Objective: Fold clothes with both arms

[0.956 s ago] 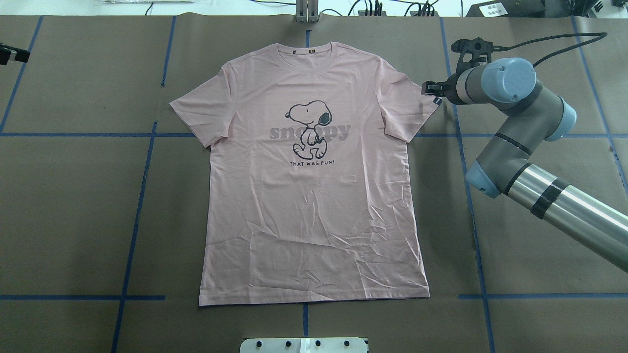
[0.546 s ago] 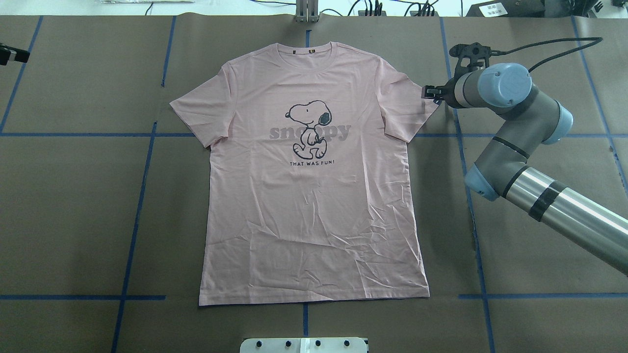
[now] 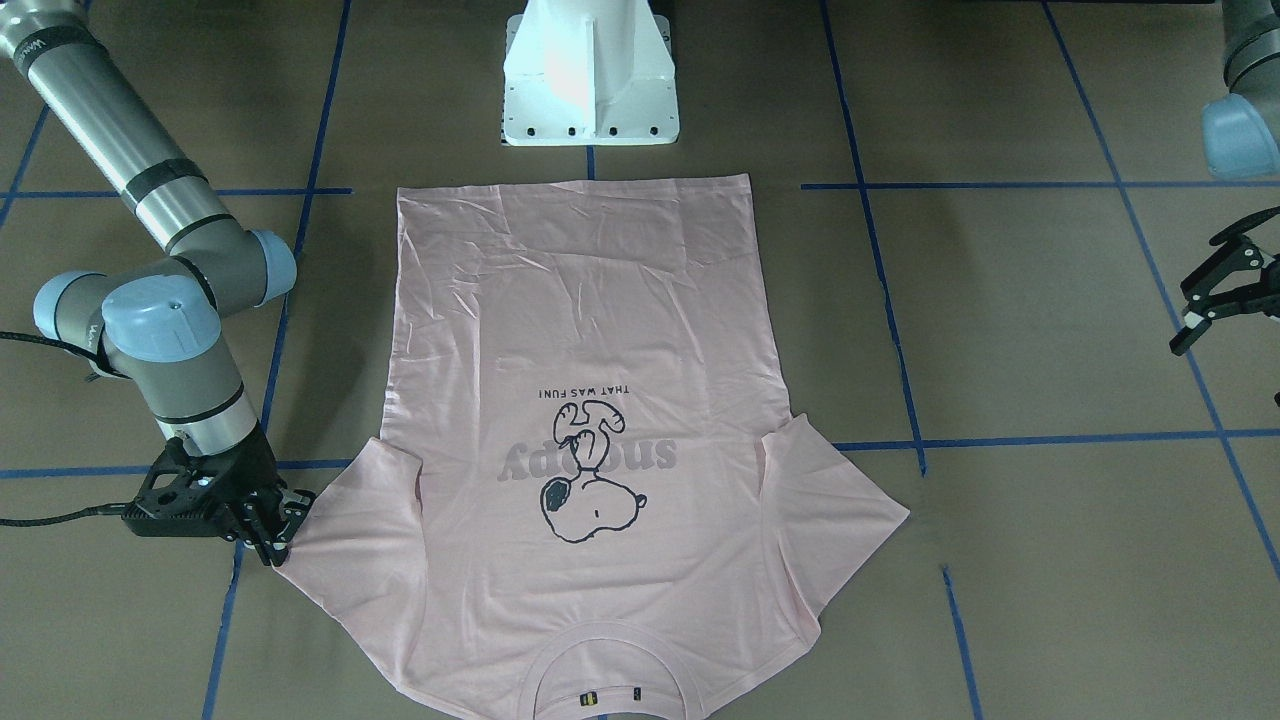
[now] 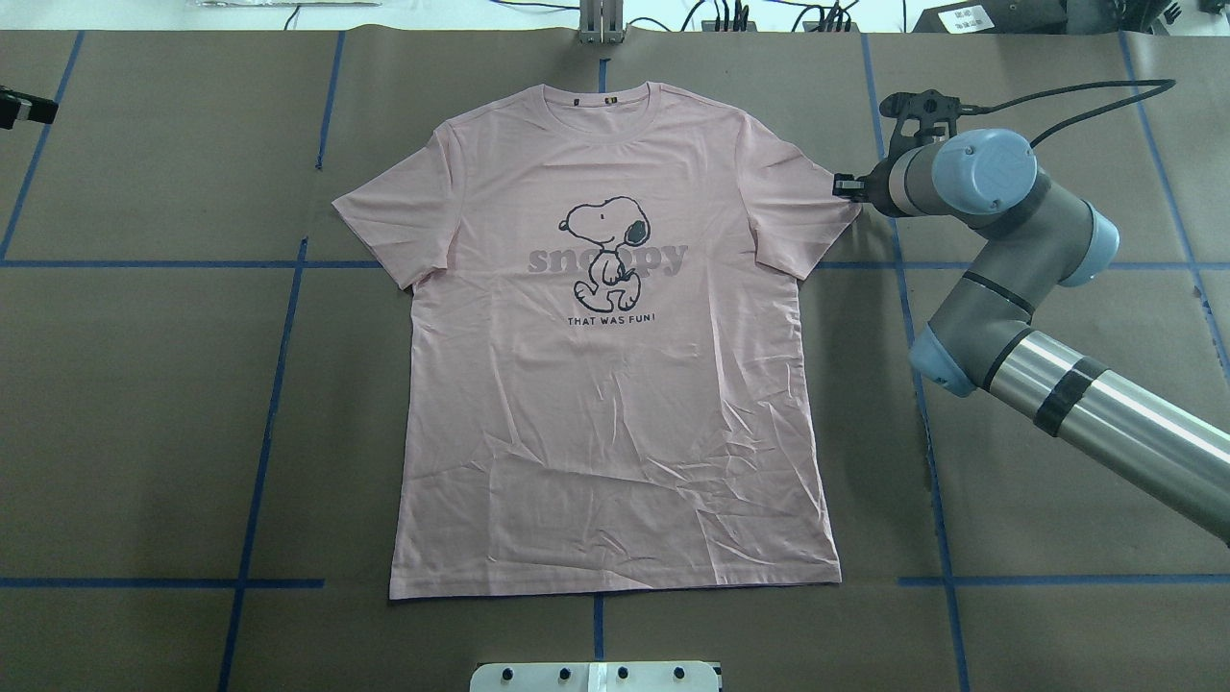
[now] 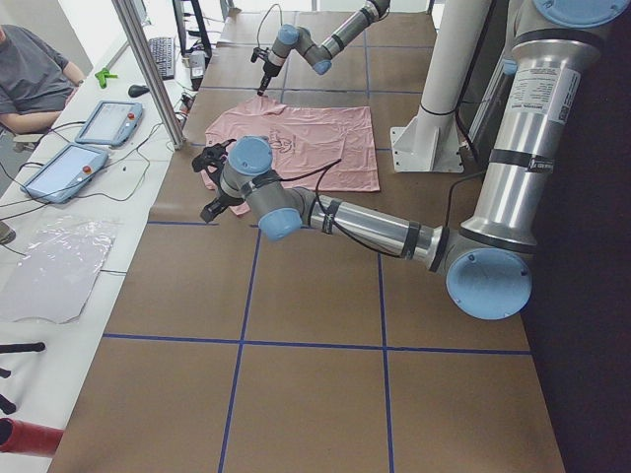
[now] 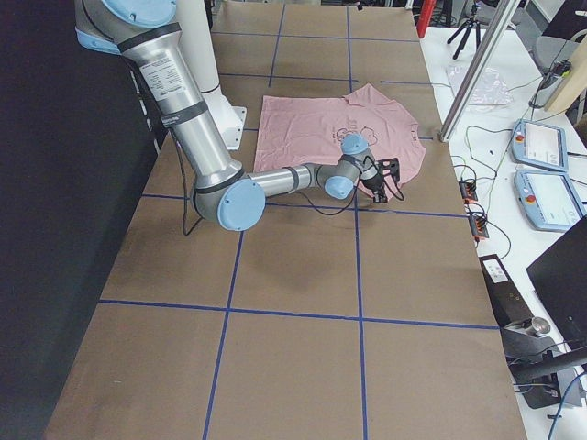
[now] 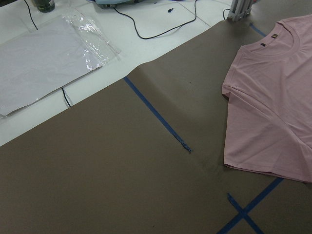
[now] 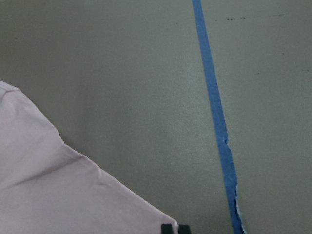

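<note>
Surface [image 4: 144,404]: brown, blue tape grid [image 4: 261,452]. White base [image 3: 590,80] at robot-side edge. T-shirt [image 4: 615,413] flat, print up, collar toward opposite edge.

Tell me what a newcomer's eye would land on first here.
The pale pink Snoopy T-shirt lies flat, print up, mid-table on brown paper gridded with blue tape. The right gripper sits at the tip of one sleeve, while the left gripper hangs open well off to the other side.
</note>
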Motion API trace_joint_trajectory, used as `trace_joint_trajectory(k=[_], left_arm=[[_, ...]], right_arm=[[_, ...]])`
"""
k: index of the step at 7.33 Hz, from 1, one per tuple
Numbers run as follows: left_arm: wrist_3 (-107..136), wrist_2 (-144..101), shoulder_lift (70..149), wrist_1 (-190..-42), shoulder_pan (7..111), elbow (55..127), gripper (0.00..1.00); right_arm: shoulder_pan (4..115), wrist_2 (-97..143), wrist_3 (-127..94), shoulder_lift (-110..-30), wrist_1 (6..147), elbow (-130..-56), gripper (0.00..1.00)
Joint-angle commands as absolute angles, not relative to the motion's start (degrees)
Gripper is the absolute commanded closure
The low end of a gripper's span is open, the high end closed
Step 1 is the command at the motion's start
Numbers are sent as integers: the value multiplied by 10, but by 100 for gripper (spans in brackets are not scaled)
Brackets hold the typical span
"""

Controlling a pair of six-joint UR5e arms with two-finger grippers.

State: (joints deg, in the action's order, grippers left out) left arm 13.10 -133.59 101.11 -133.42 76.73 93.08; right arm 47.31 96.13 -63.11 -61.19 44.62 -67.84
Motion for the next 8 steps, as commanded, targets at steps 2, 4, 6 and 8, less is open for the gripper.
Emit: trace_joint_trajectory(k=[2,4,6,8], left_arm=[[131,-1336,1010,-1334,767,931,0],[131,-1336,1008,-1334,767,931,0],[130,-1336,1008,-1334,767,930,0],[130,-1336,1008,-1334,767,930,0]], right_arm=[[472,962,-635,-594,457,-685,100],[472,961,-639,-564,572,-745,100],[445,905,-670,-511,648,-766,100],[392,836,-701,-458,671,-738,100]])
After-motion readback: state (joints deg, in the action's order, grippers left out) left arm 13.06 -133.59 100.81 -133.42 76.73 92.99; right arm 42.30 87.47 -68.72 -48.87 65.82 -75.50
